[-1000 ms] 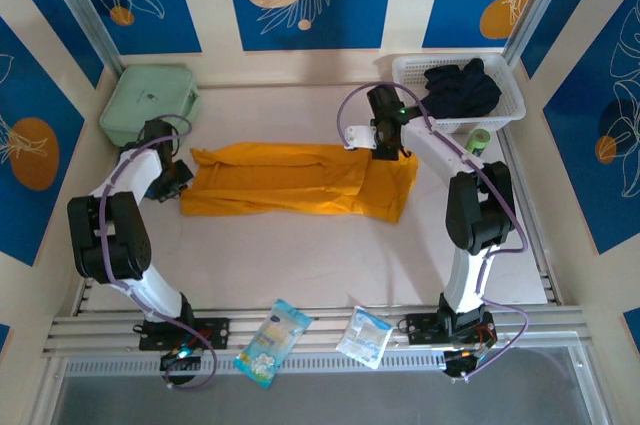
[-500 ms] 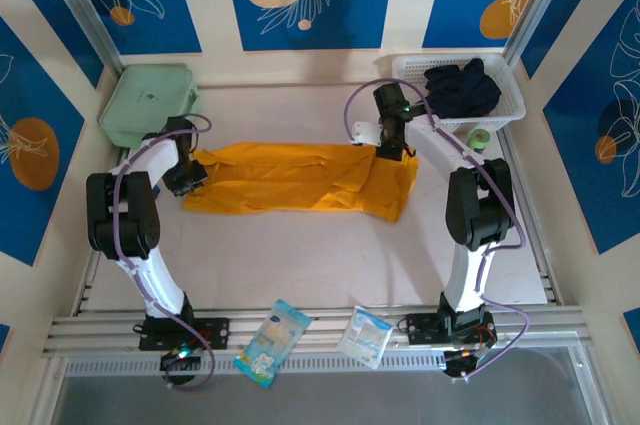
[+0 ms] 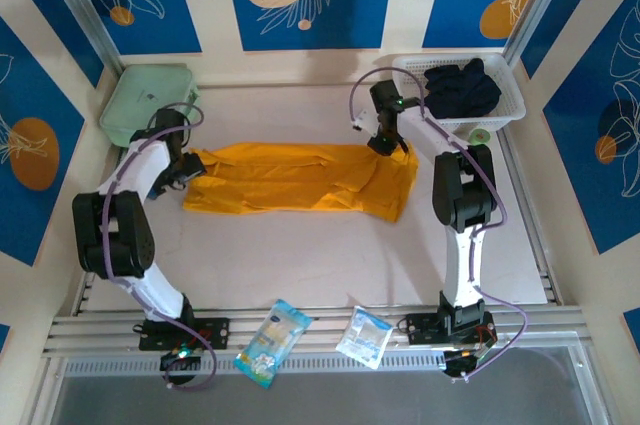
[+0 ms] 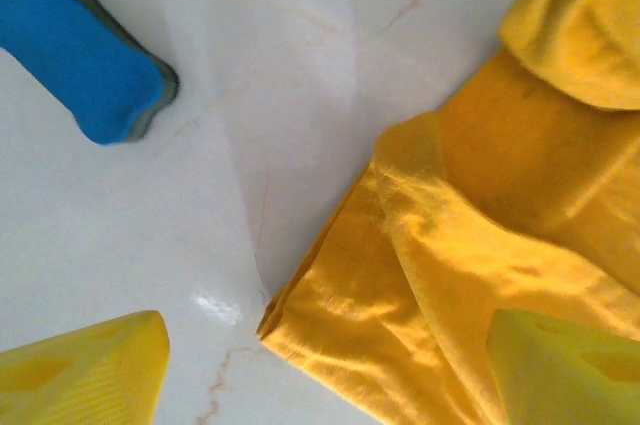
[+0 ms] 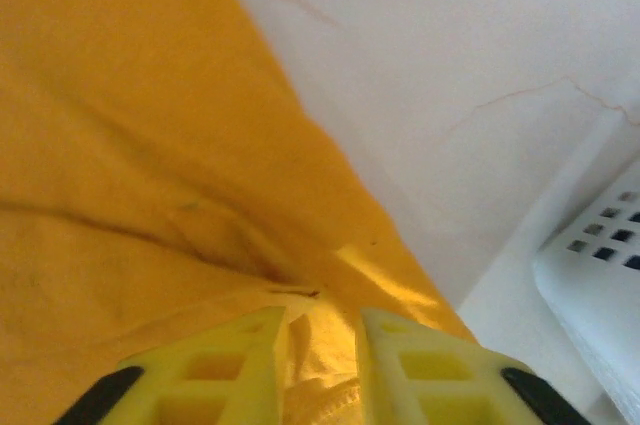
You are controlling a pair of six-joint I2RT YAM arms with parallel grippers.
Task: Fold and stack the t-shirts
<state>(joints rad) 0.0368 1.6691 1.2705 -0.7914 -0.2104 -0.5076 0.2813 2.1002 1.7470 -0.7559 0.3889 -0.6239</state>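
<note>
on the white marbled table we see the bright orange-yellow cloth t-shirt lying as a long strip at mid-table. our right gripper hovers over its far right corner, jaws partly open; our left gripper hangs wide open over the left end.

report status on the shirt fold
Left gripper open over t-shirt corner. Right gripper partly open over its far edge. White basket close beside right gripper.

Bright even overhead light, soft shadows, small glare on the table, wrist views slightly soft
</note>
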